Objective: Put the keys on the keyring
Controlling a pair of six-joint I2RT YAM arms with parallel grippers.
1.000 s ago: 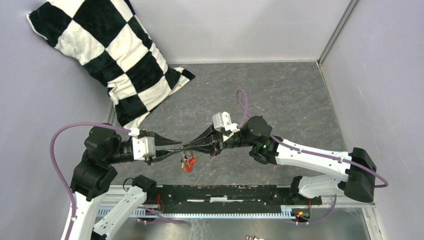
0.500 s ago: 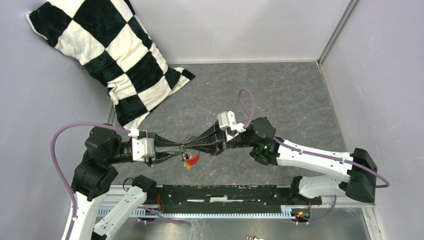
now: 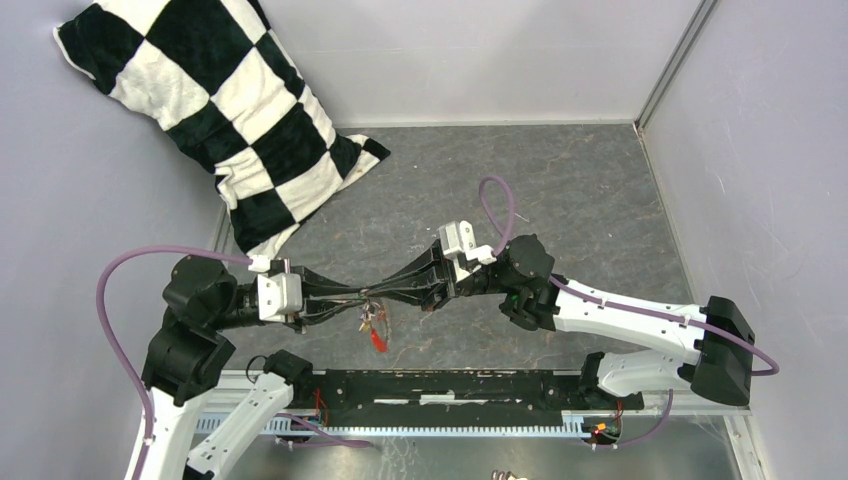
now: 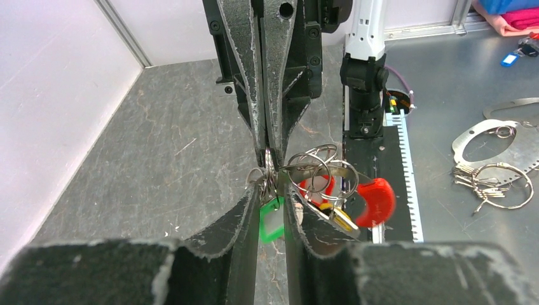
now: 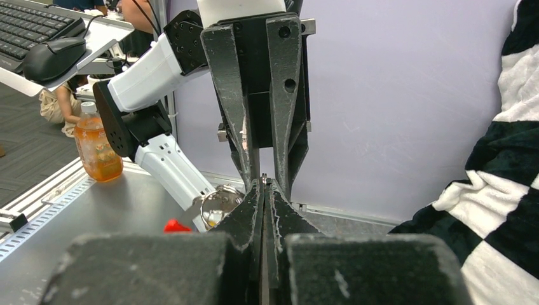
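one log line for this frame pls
left gripper: narrowly open at keyring | right gripper: shut on keyring, tip to tip | green key, red strap: hanging from it

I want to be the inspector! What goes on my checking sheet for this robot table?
Surface: grey marbled table, no spills seen.
Job's things: keyring with red strap held up; green key and yellow key hang there.
Clutter: checkered pillow at the back left.
Grippers: right gripper jaws shut on the keyring; left gripper jaws narrowly apart, grip unclear.
Cables: purple cables loop freely.
Surroundings: orange bottle, keyboard beyond the table.
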